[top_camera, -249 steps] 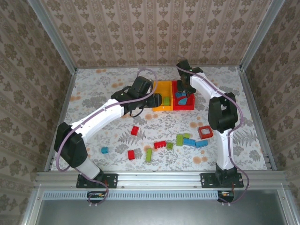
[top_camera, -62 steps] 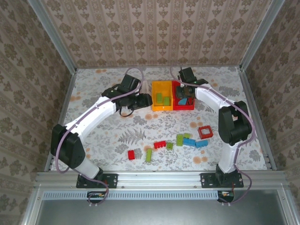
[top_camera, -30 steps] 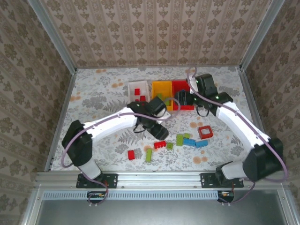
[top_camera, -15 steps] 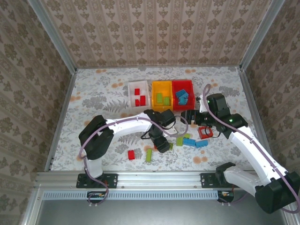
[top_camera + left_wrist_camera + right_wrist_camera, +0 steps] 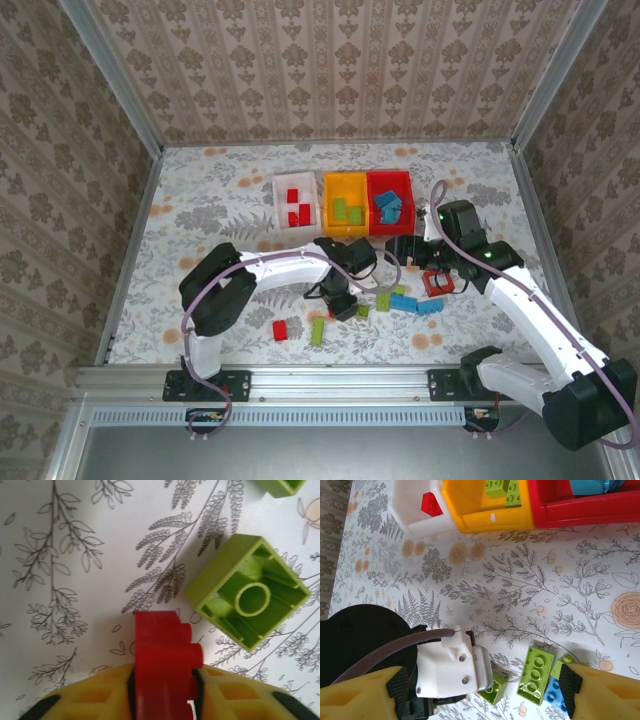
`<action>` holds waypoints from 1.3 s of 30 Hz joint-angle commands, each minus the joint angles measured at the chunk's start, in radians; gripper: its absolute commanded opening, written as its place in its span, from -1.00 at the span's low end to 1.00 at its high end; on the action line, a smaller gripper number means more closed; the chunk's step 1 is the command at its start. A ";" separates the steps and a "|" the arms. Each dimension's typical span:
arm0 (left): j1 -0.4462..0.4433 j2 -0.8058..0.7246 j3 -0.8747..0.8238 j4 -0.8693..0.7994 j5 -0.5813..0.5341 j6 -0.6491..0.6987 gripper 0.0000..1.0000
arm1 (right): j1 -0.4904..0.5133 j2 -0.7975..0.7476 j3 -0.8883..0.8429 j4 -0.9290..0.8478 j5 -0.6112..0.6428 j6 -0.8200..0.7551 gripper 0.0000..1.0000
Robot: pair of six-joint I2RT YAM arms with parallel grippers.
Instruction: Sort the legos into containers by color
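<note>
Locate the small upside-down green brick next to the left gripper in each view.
Top external: green brick lies low in the middle, just right of the left gripper.
Left wrist: right of centre, hollow underside up, above and right of the red brick between the gripper's fingers.
Right wrist: bottom centre, partly under the left gripper's white body.
Shared landmark: the left gripper, right beside the brick in all three.

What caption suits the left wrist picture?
Left gripper pinches a red plastic brick beside an upturned lime-green plastic brick on the floral tabletop.
</note>
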 commanded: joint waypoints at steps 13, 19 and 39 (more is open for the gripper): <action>0.387 -0.184 0.148 -0.022 -0.090 -0.260 -0.55 | 0.276 0.071 0.104 0.271 0.029 -0.193 0.60; 0.571 -0.049 0.324 0.020 -0.018 -0.352 -0.56 | 0.371 0.254 0.230 0.405 0.142 -0.234 0.64; 0.668 0.363 0.759 0.011 0.112 -0.480 -0.16 | 0.347 0.414 0.357 0.359 0.201 -0.230 0.65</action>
